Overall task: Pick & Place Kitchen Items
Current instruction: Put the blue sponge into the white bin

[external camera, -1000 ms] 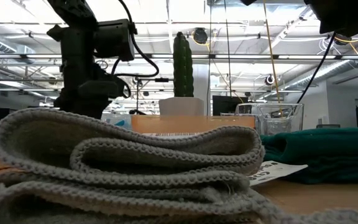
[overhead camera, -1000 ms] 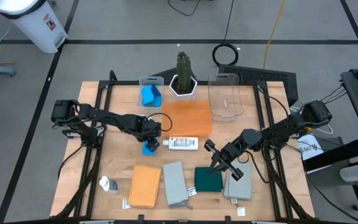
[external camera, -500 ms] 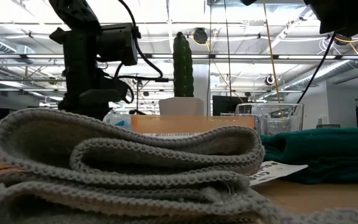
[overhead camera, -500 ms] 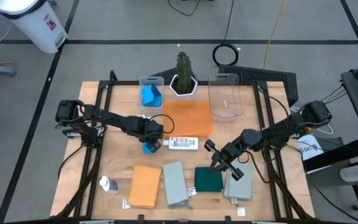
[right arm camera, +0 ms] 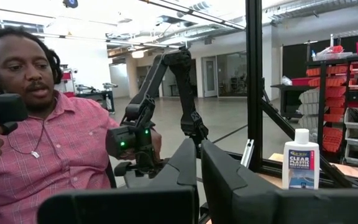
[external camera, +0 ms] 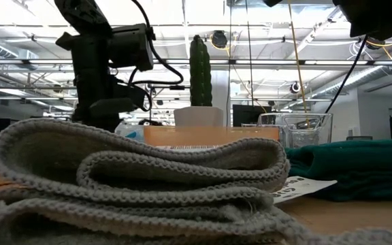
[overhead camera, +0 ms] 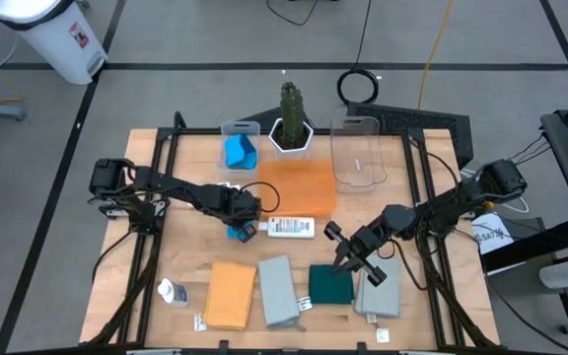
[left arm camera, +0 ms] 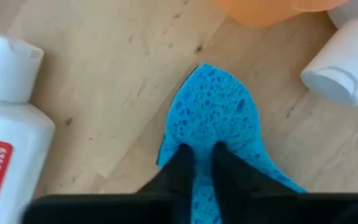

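Wooden table [overhead camera: 190, 247] in an open workshop; my left gripper [left arm camera: 197, 163] pinches a blue sponge [left arm camera: 219, 121]; my right gripper [right arm camera: 199, 163] is closed, empty; a bottle [right arm camera: 301, 158] reads "CLEAR PLASTIC RESTORER".

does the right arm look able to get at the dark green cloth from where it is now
Probably yes. The right end effector is held high above the dark green cloth, nothing lies on it, and the grey cloth next to it leaves its top free.

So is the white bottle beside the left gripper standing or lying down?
Lying down: the white bottle rests on its side on the table, cap toward the left gripper.
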Tool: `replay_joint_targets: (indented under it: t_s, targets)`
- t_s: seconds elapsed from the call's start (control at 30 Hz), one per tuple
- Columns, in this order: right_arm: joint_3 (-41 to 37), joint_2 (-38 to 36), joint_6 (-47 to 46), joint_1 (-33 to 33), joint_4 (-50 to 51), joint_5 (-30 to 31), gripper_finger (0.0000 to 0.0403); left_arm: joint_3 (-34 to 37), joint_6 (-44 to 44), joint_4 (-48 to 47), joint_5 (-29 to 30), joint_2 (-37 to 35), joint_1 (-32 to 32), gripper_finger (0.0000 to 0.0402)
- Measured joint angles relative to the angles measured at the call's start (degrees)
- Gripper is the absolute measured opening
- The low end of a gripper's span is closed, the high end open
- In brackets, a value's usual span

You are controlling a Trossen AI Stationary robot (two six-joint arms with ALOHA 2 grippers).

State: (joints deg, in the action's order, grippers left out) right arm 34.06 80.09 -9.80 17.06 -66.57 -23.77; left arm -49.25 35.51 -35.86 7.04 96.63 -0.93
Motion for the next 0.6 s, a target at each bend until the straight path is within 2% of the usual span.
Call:
replay_joint_targets:
  t_s: [0.07,0.37,0.6]
  targets:
    - [0.00,0.00,0.00,0.00,-0.02,0.00,0.0000,-0.02,-1.38,-0.20,0.39,-0.01,0.00,0.0012]
    - [0.00,0.02,0.00,0.00,0.00,0.00,0.0000,0.07,-3.09,-0.57,3.71,-1.13,1.07,0.0007]
    - [0.00,0.00,0.00,0.00,0.00,0.00,0.0000,0.27,-2.77,-2.05,6.64,-7.92,2.68,0.0004]
